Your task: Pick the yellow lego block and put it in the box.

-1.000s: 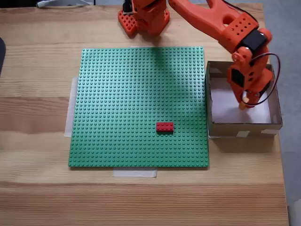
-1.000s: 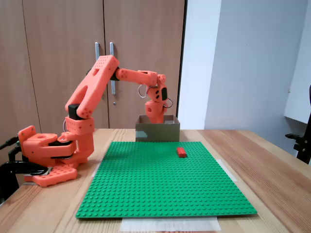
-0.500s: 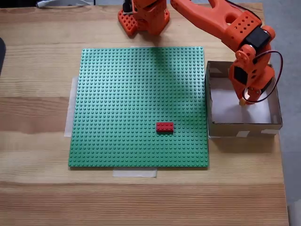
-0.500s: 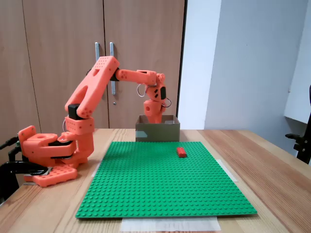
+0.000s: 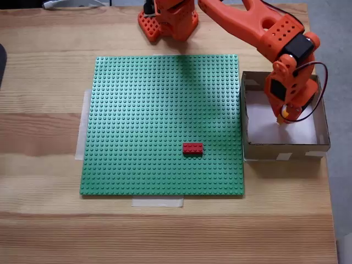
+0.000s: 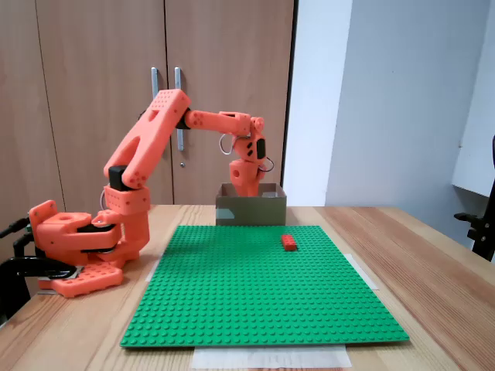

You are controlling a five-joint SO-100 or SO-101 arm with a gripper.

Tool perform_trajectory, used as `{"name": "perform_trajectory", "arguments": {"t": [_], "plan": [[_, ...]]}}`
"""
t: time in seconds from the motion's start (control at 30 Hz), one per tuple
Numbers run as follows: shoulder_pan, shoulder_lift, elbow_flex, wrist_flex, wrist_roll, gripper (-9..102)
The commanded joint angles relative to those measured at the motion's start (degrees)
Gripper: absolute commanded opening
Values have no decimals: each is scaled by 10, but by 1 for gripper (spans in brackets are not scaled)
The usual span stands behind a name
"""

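Hanging over the box (image 5: 286,148), the claw (image 5: 284,116) is pointing down inside its walls in the top fixed view; in the side fixed view the claw (image 6: 246,185) is dipping just behind the box's (image 6: 249,210) front wall.

- Claw: a small yellow-orange bit, likely the yellow brick (image 5: 285,114), is showing at the tip in the top view. It is too small to tell whether the fingers are clamped on it or standing apart.
- Arm (image 5: 258,27): orange, reaching from its base (image 5: 168,19) at the top edge of the tabletop (image 5: 44,66) out to the right in the top view. In the side view the arm (image 6: 155,131) is rising from the base (image 6: 73,247) at left and bending toward the box.
- Box: brown cardboard, low-walled, white floor, pale tape patches on the near wall; sitting just beside the right edge of the baseplate (image 5: 159,110) in the top view.
- Baseplate: green, studded, square, lying flat mid-tabletop, with pale tape strips (image 5: 157,202) showing at its left and bottom edges. In the side view the baseplate (image 6: 255,301) is lying in front of the box.
- Red brick (image 5: 192,148): lying on the baseplate, lower right part in the top view, well apart from the box. In the side view the red brick (image 6: 288,242) is sitting toward the far side.
- Cabinet doors (image 6: 93,62): wooden, with metal handles, standing behind the arm in the side view.
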Motion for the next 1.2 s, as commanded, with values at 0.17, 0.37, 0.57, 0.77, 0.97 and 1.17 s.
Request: {"name": "perform_trajectory", "arguments": {"t": [0.17,0.37,0.57,0.77,0.97,1.17], "plan": [[10,4,3,0,-3,15],[9,11,-14,10,-4,20],[3,13,-60,43,-4,19],[-1,47,-108,78,-3,19],[6,211,46,28,-11,19],[31,324,154,-14,-18,19]]}}
